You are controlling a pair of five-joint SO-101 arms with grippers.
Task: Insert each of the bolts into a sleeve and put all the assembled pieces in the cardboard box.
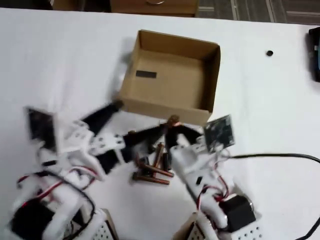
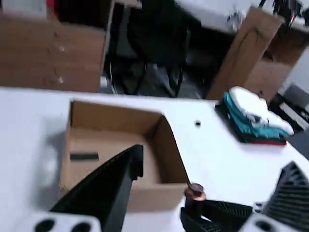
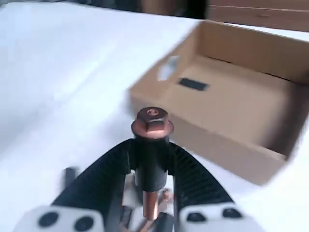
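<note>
Box: one brown open cardboard box (image 1: 200, 107) with one small black strip (image 1: 146, 74) inside.
Bolts: one copper bolt (image 3: 152, 121) in a black sleeve (image 3: 150, 166), clenched upright by the right gripper (image 3: 150, 154) beside the box; about three loose bolts (image 1: 152, 172) nearby.
Left gripper (image 1: 140, 117): released, spread wide.
Surface: white surface (image 1: 60, 60), with wooden furniture (image 2: 43, 53) behind.

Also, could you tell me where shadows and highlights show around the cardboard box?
High view: a soft shadow lies on the table at the cardboard box's left wall. Left wrist view: a faint shadow beside the box. Right wrist view: a small highlight on the bolt's head, held in the right gripper.
</note>
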